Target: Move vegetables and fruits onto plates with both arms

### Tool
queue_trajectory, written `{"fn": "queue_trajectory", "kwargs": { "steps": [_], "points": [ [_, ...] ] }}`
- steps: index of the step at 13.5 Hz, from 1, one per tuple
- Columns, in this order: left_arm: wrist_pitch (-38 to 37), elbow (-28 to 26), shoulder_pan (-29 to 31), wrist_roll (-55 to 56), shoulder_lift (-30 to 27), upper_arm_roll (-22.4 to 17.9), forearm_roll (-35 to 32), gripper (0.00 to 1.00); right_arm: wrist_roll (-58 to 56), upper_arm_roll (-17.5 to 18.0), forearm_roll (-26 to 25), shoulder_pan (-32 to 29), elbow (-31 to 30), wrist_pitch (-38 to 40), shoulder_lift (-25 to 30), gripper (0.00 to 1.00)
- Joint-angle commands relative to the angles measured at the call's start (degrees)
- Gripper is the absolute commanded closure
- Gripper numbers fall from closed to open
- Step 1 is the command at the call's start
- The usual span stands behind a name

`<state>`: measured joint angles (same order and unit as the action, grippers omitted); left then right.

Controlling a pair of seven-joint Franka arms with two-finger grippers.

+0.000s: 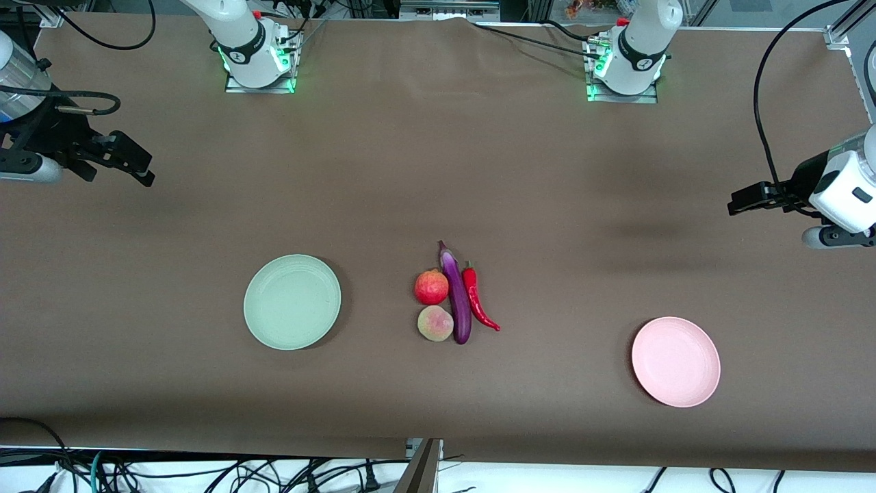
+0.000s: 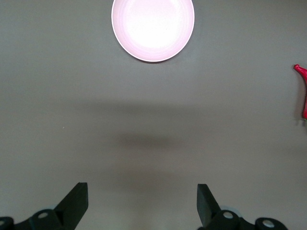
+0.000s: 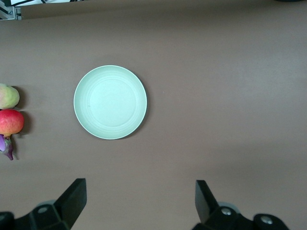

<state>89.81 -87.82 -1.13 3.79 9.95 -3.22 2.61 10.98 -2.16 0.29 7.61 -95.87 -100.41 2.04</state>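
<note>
The brown counter carries a pale green plate toward the right arm's end and a pink plate toward the left arm's end. Between them lie a pomegranate, a peach, an eggplant and a chili pepper, bunched together.

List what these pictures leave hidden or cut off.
- Left wrist view: curved red chili pepper is cut by the edge; only one end shows.
- Right wrist view: long glossy purple eggplant is mostly cropped; fuzzy yellow-green peach is partly cropped.
- Front view: both arms run past the edges above the open left gripper and open right gripper.
</note>
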Motion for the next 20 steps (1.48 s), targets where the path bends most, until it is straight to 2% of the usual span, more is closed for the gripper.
{"fn": "queue_trajectory", "kwargs": {
  "steps": [1, 20],
  "points": [
    [-1.4, 2.21, -0.36, -0.45, 0.94, -0.2, 0.03, 0.0, -0.7, 0.14, 0.59, -0.49, 1.48, 0.57, -0.99, 0.0],
    [-0.78, 3.79, -0.01, -0.28, 3.49, -0.29, 0.82, 0.0, -0.79, 0.23, 0.06, -0.14, 1.48, 0.48, -1.08, 0.0]
  ]
}}
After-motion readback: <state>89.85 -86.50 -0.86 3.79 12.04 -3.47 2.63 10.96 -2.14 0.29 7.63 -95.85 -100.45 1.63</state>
